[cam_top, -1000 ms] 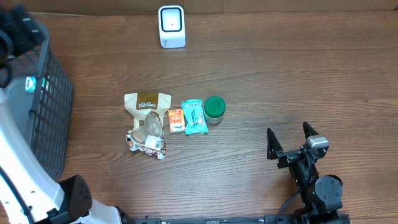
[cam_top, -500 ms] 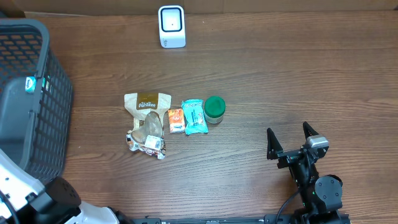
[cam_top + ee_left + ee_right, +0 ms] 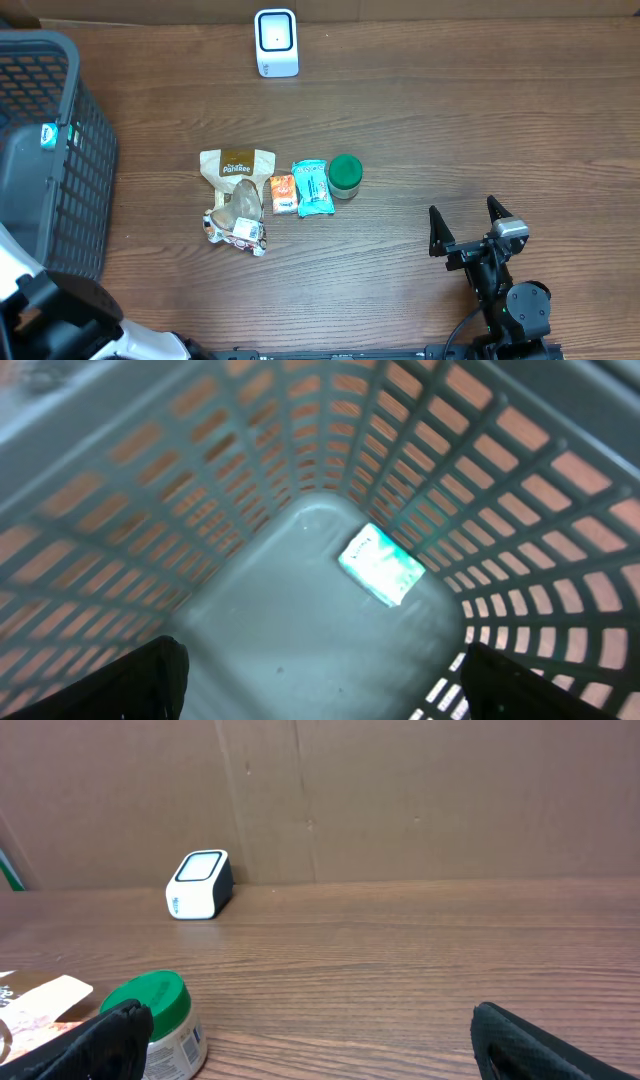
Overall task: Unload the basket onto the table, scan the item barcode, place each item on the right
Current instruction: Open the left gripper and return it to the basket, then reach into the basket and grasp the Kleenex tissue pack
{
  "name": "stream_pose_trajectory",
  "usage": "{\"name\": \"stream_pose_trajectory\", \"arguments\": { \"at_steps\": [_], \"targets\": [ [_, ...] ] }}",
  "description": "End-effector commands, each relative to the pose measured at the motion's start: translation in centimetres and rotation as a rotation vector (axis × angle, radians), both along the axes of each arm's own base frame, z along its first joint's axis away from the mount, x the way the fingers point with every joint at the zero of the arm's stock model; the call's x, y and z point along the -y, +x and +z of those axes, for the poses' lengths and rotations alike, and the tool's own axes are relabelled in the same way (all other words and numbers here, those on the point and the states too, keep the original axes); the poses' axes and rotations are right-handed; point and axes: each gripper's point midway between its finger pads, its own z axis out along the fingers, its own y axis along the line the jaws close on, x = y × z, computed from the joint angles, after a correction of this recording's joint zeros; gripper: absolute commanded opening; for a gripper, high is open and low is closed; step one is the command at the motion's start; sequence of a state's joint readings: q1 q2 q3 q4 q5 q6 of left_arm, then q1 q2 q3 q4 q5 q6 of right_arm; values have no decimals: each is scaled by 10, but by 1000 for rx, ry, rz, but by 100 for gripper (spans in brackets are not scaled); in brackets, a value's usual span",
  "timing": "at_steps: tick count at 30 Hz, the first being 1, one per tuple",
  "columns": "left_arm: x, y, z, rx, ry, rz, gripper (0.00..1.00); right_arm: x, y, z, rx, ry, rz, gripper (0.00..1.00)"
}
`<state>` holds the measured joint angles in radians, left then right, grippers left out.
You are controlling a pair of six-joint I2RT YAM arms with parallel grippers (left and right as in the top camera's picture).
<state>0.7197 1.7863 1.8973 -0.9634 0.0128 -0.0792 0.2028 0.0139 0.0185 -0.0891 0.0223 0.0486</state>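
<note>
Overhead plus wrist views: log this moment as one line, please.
left gripper open, empty, facing into basket | teal packet on basket floor | right gripper open, empty | scanner: nothing presented

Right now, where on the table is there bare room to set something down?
Bare wood between scanner and jar, and the wide stretch right of the jar, around the right gripper. Crowded: packets left of the jar; basket fills the left edge.

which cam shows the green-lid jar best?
Overhead: the green-lid jar is whole, unobstructed, beside the teal packet. Right wrist shows it close but cropped at the bottom edge. Left wrist shows only the basket interior.
</note>
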Motion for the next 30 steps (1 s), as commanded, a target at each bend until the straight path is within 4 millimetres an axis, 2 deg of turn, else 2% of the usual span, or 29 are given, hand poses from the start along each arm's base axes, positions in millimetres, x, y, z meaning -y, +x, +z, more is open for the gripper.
{"name": "stream_pose_trajectory", "arguments": {
  "at_steps": [1,4,8,15,22,30],
  "targets": [
    [4,22,-44,-72,-39,-138,90,0,0,-1,8,-3,4,100],
    [4,33,-75,-118,-73,-170,89,0,0,-1,8,-3,4,100],
    [16,57,-113,-182,-72,-312,87,0,0,-1,8,-3,4,100],
    [32,92,-164,-223,-70,-408,86,0,0,-1,8,-3,4,100],
    [27,103,-200,-246,-75,-420,85,0,0,-1,8,-3,4,100],
    [26,105,-237,-286,-103,-436,78,0,0,-1,8,-3,4,100]
  ]
}}
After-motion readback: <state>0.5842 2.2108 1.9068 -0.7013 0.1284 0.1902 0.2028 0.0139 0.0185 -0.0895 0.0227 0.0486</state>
